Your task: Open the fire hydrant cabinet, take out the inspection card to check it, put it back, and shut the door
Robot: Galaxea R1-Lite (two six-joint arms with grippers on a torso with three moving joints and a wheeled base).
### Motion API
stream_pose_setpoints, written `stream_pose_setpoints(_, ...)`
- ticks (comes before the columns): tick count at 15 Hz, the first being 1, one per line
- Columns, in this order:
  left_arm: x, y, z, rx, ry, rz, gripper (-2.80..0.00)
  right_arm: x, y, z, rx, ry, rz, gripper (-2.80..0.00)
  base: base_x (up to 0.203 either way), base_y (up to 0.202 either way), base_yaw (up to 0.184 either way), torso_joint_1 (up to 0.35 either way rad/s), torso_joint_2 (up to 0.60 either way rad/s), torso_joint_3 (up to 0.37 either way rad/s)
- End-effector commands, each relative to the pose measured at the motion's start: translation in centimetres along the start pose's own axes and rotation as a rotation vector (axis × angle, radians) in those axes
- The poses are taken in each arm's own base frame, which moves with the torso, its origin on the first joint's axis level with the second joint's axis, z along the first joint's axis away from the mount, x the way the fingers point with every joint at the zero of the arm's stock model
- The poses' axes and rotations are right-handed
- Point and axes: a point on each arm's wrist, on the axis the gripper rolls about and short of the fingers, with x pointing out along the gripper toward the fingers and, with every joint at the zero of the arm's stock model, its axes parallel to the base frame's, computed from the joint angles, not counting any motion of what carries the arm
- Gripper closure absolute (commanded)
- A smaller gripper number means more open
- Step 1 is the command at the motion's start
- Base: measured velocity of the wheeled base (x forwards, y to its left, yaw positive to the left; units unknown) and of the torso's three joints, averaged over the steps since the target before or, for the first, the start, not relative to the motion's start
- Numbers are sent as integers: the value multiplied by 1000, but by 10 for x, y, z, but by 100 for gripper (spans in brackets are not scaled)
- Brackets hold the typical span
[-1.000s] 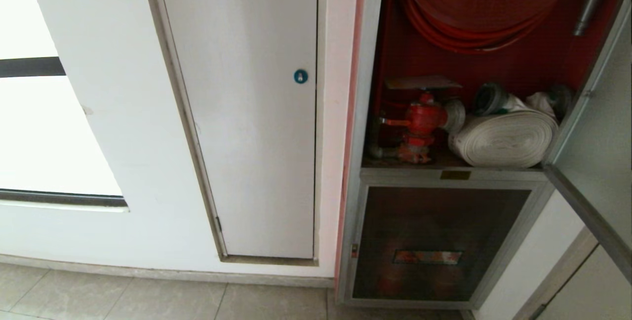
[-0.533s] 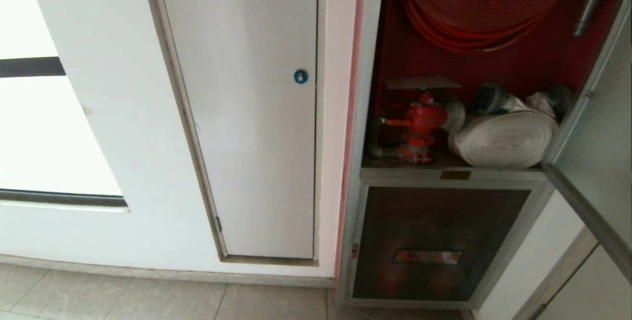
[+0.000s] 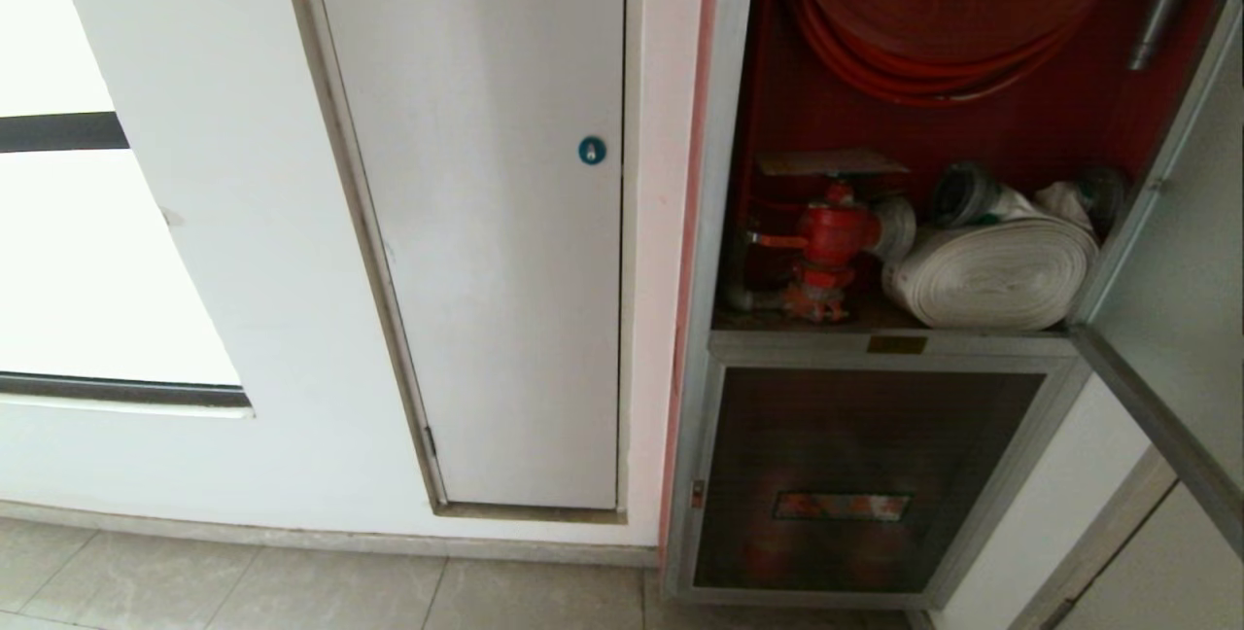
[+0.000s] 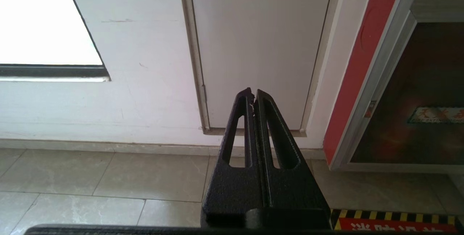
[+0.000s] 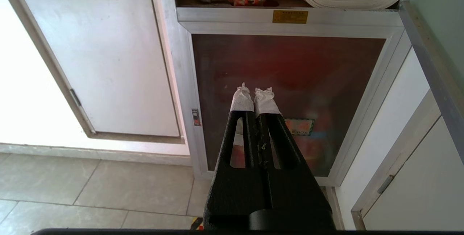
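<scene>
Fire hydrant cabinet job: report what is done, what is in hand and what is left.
Done: the fire hydrant cabinet stands open, its door swung out to the right. A flat sheet lies above the red valve; whether it is the inspection card cannot be told. In hand: nothing; the left tool and right tool are shut and empty, low before the wall. Left: at least closing the door.

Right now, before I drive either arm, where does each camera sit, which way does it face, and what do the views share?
Head view: high on the robot, looking forward and down at the open fire hydrant cabinet, its door swung out right, the white panel left; no arm shows.
Left wrist view: low, behind the shut left end effector, facing the white panel.
Right wrist view: low, behind the shut right end effector, facing the lower glass panel.
Shared: all show the white panel and lower glass panel; head and right wrist share the rolled hose.
</scene>
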Motion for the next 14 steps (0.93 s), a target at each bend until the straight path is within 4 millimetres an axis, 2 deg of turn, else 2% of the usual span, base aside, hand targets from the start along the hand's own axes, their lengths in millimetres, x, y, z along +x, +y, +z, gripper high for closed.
stream_pose_setpoints(1, 0, 0, 0, 0, 1, 0, 0, 0, 0, -1, 0, 4, 1, 0, 0, 0, 0, 0, 0, 0)
stream_pose_setpoints(14, 0, 0, 0, 0, 1, 0, 0, 0, 0, -1, 0, 4, 1, 0, 0, 0, 0, 0, 0, 0)
